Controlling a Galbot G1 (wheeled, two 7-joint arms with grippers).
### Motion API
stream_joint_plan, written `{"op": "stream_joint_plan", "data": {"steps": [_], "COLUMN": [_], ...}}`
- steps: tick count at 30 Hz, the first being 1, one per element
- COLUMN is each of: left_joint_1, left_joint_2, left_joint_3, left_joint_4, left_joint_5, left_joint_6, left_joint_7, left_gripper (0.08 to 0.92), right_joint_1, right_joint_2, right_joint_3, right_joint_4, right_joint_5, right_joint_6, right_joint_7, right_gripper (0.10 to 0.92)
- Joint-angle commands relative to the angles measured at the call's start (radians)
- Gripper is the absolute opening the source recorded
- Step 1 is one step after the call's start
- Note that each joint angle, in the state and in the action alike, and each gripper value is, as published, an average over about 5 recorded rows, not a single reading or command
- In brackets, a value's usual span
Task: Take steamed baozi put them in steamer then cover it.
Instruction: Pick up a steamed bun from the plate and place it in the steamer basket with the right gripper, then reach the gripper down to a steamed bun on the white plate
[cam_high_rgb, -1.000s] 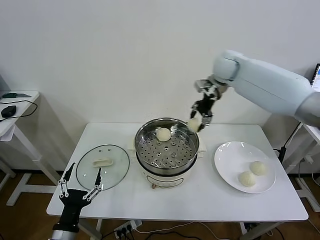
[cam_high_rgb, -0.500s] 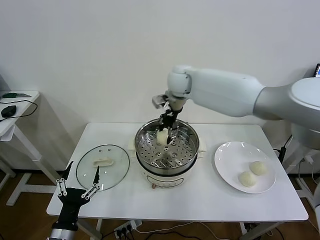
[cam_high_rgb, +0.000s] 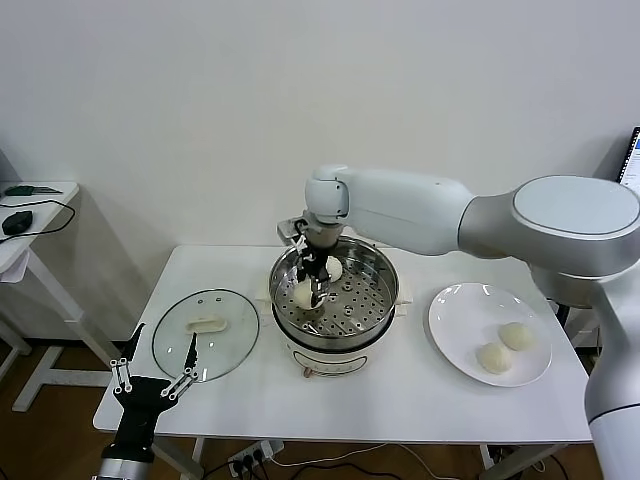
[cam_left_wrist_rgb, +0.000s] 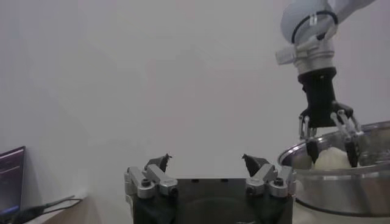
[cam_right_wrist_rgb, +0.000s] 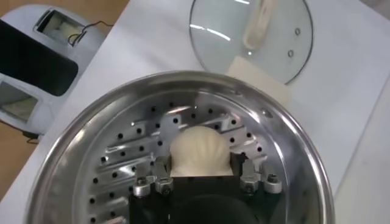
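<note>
Now the right tool (cam_high_rgb: 310, 288) reaches down inside the steamer (cam_high_rgb: 383, 290), its fingers closed on a baozi (cam_high_rgb: 303, 294) low over the perforated floor on the side nearer the cover. In the right wrist view this bun (cam_right_wrist_rgb: 199, 151) sits between the two fingers, inward of the steel wall, with bare holed floor around it. A second baozi (cam_high_rgb: 333, 268) rests on the floor toward the far rim, just beside the tool. The right arm comes in from over the far rim, so the near half of the basket is uncovered.

Two more baozi (cam_high_rgb: 516, 336) (cam_high_rgb: 493, 357) lie close together on the white plate (cam_high_rgb: 455, 312), at its side away from the steamer; the plate stands apart from the steamer on the worktop (cam_high_rgb: 400, 395).

The cover (cam_high_rgb: 228, 312) lies flat on the worktop at the steamer's left, its rim close to the cooker base, handle up.

The left tool (cam_high_rgb: 158, 376) hangs at the worktop's near left edge, fingers spread wide and holding nothing, only its right fingertip over the cover. A bare strip of worktop runs along the front edge.
</note>
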Motion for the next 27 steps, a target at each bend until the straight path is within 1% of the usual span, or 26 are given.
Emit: {"op": "stream_joint_plan", "data": {"steps": [1,4,10,12,14,17,21,23,27], "left_joint_1": [0.000,-0.001,-0.003,-0.002,-0.001,0.000,0.000,-0.001,0.000], "left_joint_2": [0.000,-0.001,-0.002,-0.003,-0.003,-0.002,-0.002,-0.002,-0.002], "left_joint_3": [-0.001,-0.002,-0.003,-0.003,-0.005,-0.007,-0.005,-0.001,0.006], "left_joint_4": [0.002,0.003,0.004,0.004,0.003,0.002,0.001,0.000,-0.002], "left_joint_5": [0.000,-0.001,-0.001,-0.001,-0.001,-0.001,0.000,0.001,0.003], "left_joint_6": [-0.001,-0.002,-0.001,-0.001,-0.001,-0.001,0.000,0.001,0.001], "left_joint_7": [-0.001,-0.001,-0.001,-0.001,-0.001,-0.001,-0.001,-0.001,-0.001], "left_gripper": [0.823,0.823,0.823,0.823,0.823,0.823,0.823,0.823,0.823], "right_joint_1": [-0.033,-0.038,-0.034,-0.023,-0.004,0.036,0.093,0.123,0.150], "right_joint_2": [0.033,0.035,0.019,-0.004,-0.046,-0.145,-0.322,-0.416,-0.582], "right_joint_3": [-0.010,-0.010,0.006,0.017,0.030,0.059,0.114,0.136,0.156], "right_joint_4": [-0.030,-0.032,-0.021,0.002,0.042,0.128,0.214,0.232,0.220], "right_joint_5": [0.002,0.002,0.004,0.004,0.001,-0.021,-0.095,-0.139,-0.214], "right_joint_6": [-0.008,-0.008,-0.008,-0.009,-0.010,-0.004,0.041,0.081,0.158], "right_joint_7": [0.032,0.040,0.044,0.037,0.026,-0.009,-0.093,-0.151,-0.258], "right_gripper": [0.638,0.656,0.787,0.812,0.819,0.822,0.823,0.823,0.823]}}
